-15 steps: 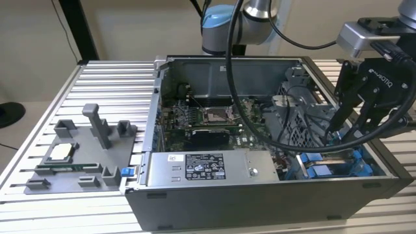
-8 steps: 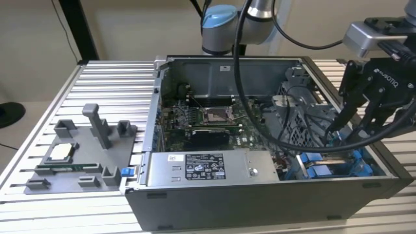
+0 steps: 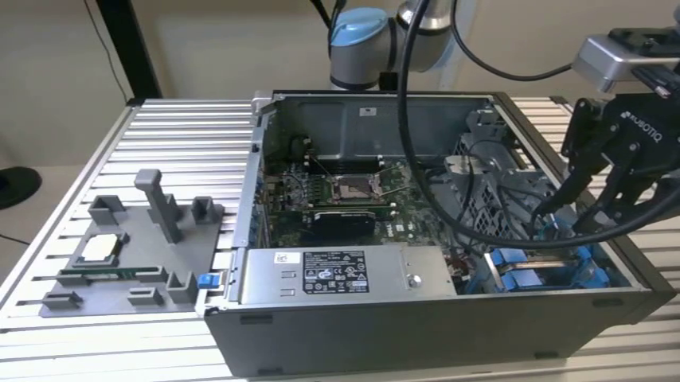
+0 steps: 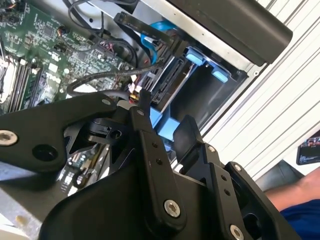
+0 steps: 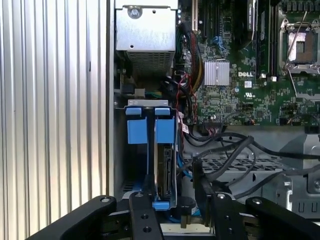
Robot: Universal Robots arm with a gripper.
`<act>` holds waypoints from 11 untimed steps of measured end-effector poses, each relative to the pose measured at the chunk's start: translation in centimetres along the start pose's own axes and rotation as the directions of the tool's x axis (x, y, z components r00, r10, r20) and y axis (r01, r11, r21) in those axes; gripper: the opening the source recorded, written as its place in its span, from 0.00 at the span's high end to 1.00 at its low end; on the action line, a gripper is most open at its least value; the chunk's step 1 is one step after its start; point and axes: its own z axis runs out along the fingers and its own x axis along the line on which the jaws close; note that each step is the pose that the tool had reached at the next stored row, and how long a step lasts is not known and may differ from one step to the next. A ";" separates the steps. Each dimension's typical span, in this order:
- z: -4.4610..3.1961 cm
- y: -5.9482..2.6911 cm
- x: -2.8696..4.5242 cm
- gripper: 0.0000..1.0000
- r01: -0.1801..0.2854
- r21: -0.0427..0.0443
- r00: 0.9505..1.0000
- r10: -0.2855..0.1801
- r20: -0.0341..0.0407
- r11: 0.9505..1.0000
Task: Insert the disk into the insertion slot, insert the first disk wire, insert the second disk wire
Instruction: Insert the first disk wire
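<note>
Standing edge-on, blue-framed disk sits in insertion slot

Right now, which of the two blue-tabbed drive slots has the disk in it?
The inner slot, on the motherboard side: the disk sits edge-on in it. The outer slot beside it looks dark and empty.

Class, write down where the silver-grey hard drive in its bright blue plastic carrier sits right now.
The hard drive stands edge-on inside the blue-railed grey metal drive bay, in the open case's corner at the exterior view's right, beside black cables.
</note>
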 end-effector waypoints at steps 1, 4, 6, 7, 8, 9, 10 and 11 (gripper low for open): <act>0.00 -0.12 -0.04 0.00 0.000 -0.001 1.000 0.000 0.000 1.000; 0.09 -0.61 -0.24 0.00 0.000 -0.002 1.000 0.000 0.000 1.000; 0.11 -0.62 -0.58 0.00 -0.001 -0.006 1.000 0.001 0.000 1.000; 0.12 -0.59 -0.73 0.00 -0.002 -0.006 1.000 0.002 0.000 1.000; 0.13 -0.54 -0.87 0.00 -0.002 -0.006 1.000 0.002 0.000 1.000; 0.14 -0.45 -0.97 0.00 -0.002 -0.006 1.000 0.002 0.000 1.000; 0.15 -0.26 -1.01 0.00 -0.002 -0.006 1.000 0.002 0.000 1.000; 0.16 0.00 -1.05 0.00 -0.002 -0.006 1.000 0.002 0.000 1.000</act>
